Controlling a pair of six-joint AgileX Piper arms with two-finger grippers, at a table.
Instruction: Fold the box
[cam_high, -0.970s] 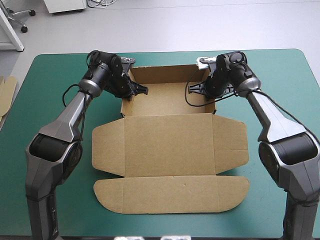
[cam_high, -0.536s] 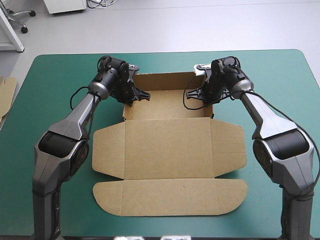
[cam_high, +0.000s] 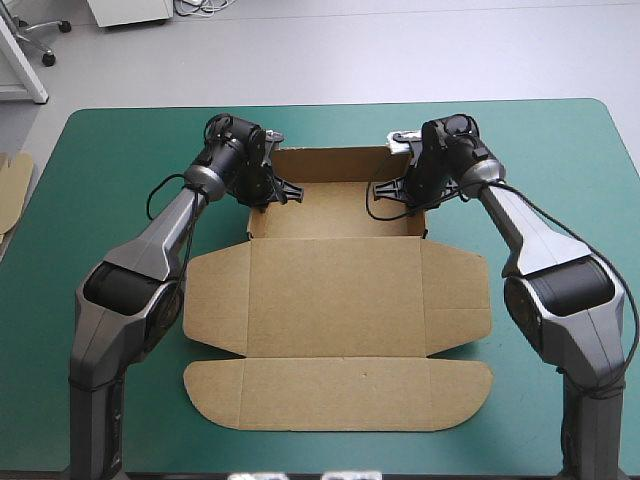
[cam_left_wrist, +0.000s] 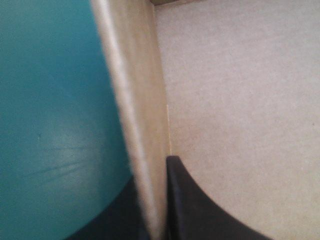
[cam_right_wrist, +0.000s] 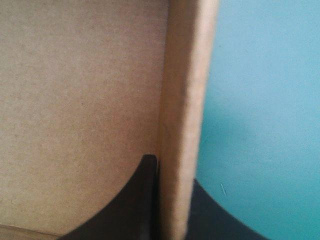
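Note:
The brown box (cam_high: 335, 280) lies mid-table as an open tray at the far end, with its lid and flaps flat toward the front. My left gripper (cam_high: 264, 188) is at the tray's left wall and my right gripper (cam_high: 413, 188) at its right wall. In the left wrist view the upright wall (cam_left_wrist: 135, 115) runs between the black fingers (cam_left_wrist: 192, 205) of the left gripper (cam_left_wrist: 152, 212), which is shut on it. In the right wrist view the right gripper (cam_right_wrist: 172, 210) pinches the other wall (cam_right_wrist: 185, 100), one of its fingers (cam_right_wrist: 132, 205) inside the tray.
An edge of more brown board (cam_high: 12, 190) shows at the table's left edge. The teal-green cover (cam_high: 110, 170) shows bare on both sides of the box and along the far edge behind the tray.
Both grippers have moved slightly down, and the tray's side walls stand about as far apart as before. The arms' elbows have moved slightly inward and the flat lid lies about where it was.

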